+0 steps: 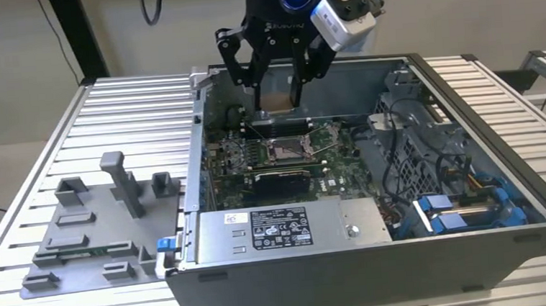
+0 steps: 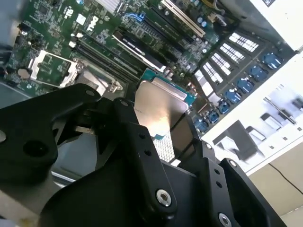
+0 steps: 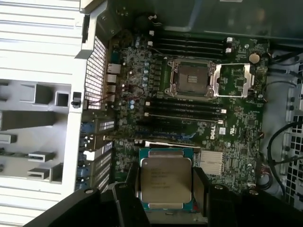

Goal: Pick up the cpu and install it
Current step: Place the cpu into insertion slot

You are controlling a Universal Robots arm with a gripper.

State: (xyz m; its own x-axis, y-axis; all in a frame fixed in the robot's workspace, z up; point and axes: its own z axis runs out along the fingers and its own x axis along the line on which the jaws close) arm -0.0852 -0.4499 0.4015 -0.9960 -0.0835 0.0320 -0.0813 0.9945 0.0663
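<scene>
My gripper [image 1: 277, 95] hangs over the back part of the open computer case [image 1: 506, 180], shut on the cpu [image 1: 275, 101]. In the first wrist view the cpu [image 3: 164, 177] shows its pale silver metal top and green rim, pinched on two opposite sides by the black fingers [image 3: 201, 187]. The second wrist view shows the same cpu [image 2: 158, 104] tilted in the grip. On the green motherboard [image 3: 236, 142] below, the metal-framed socket [image 3: 191, 78] lies open, its load plate [image 3: 235, 80] swung aside. The cpu is above the board, apart from the socket [image 1: 286, 148].
A grey fixture tray [image 1: 96, 230] with plastic blocks stands on the slatted table at the exterior view's left. Inside the case are a power supply [image 1: 278, 228] at the front, black cables [image 1: 417, 150] and blue drive brackets [image 1: 460, 208] at the exterior view's right.
</scene>
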